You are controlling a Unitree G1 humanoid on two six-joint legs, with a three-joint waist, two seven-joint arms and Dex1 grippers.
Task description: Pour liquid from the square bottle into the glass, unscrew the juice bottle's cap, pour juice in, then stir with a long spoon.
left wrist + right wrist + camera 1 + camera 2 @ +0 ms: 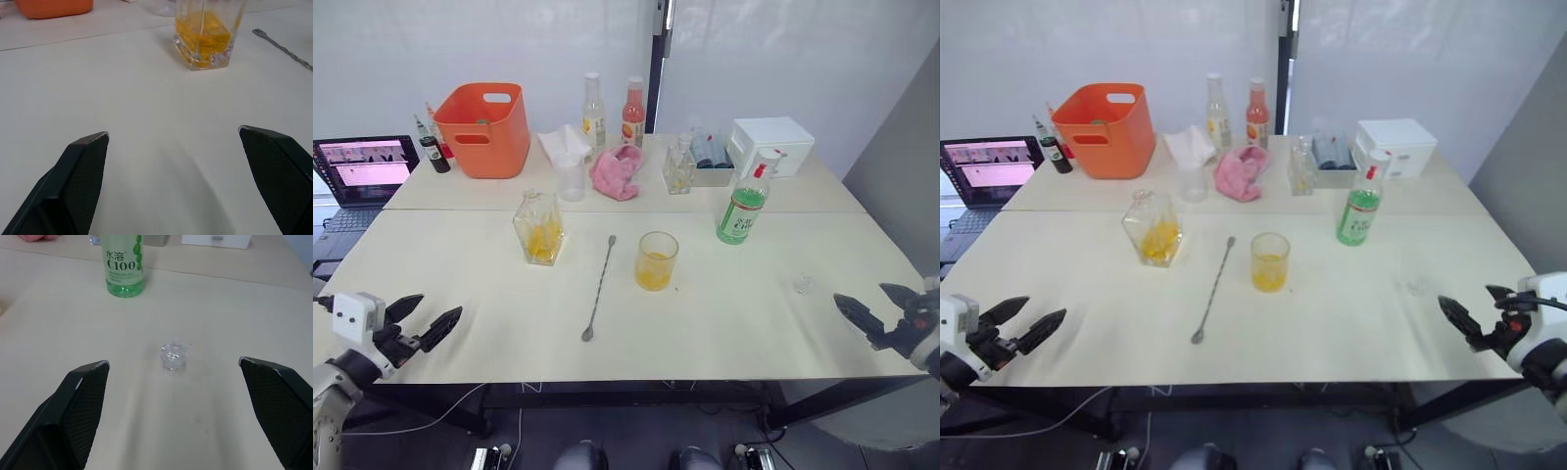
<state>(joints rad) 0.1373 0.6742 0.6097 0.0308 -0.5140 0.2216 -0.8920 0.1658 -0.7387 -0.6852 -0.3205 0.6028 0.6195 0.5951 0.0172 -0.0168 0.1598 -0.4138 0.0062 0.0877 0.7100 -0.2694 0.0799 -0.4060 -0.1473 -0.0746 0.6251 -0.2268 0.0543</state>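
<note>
1. Head views: the square bottle stands upright on the table, holding orange-yellow liquid. The long spoon lies flat between it and the glass, which holds yellow liquid in its lower part. The juice bottle stands upright to the right of the glass, with its cap on. The left gripper hovers at the near left table edge, fingers spread and empty. The right gripper hovers at the near right edge, fingers spread and empty.
2. Left wrist view: the left gripper's fingers are spread over bare table, well apart from the square bottle.
3. Right wrist view: a small clear stopper rests on the table between the spread fingers, near the juice bottle's base.
</note>
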